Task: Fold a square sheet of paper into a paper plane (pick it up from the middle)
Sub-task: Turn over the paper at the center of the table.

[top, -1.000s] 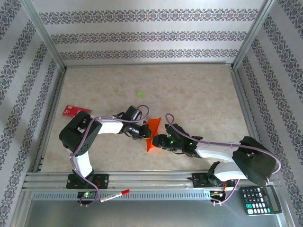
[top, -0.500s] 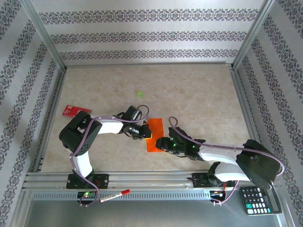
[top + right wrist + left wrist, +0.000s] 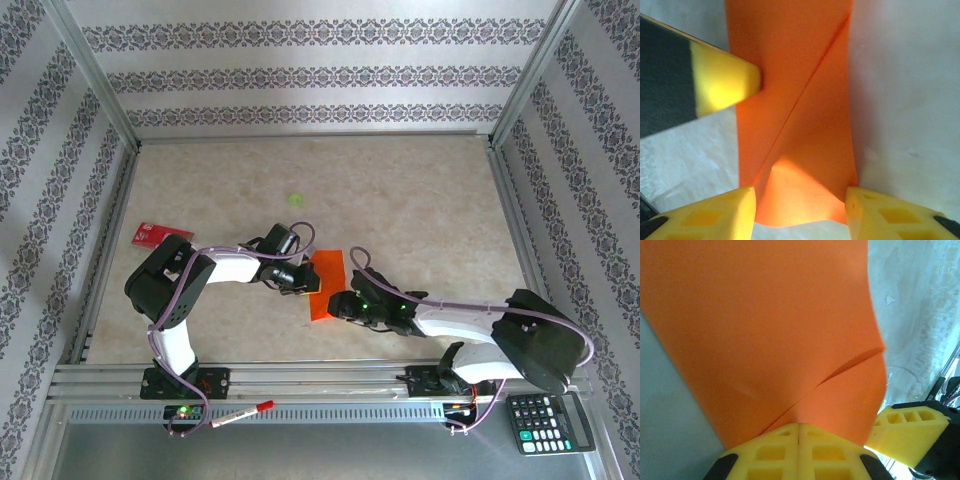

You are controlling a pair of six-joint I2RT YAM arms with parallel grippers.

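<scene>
Surroundings: patterned wallpaper on three sides, an aluminium frame, and a pale marbled table (image 3: 420,200) carrying the work.
Task thing: the square sheet of paper (image 3: 326,285), bright orange and already narrowed to a strip, lies on the table in the near middle, between the tips of the two arms. Both wrist views show a diagonal crease across it.
Long axis: runs near to far, with the far end leaning slightly to the right in the top view.
Left arm: the left fingers (image 3: 300,283) are pressed together. The left wrist view shows no gap between the yellow pads, and the strip's left edge is pinched in them partway along its length.
Right arm: the right fingers (image 3: 338,304) are half open and hold nothing. One pad sits on each side of the strip's near end, just beside its edges, but I cannot tell whether they touch it.
Key relation: the paper lies to the right of the left fingers and straight ahead of the right fingers, which look along its long axis. Both arms are at the sheet, but only the left has hold of it.
Likely step: a fold near the strip's near end, with the left arm anchoring the side.
Next move needs: the right fingers to act squarely on the crease line while the left grip holds.
Risk: thin paper may buckle or slide under a sideways push.
Elsewhere: a small red card (image 3: 152,234) at the table's left edge, a green spot (image 3: 296,199) farther back, and a calculator (image 3: 545,422) off the near right corner, all well apart from the paper.
</scene>
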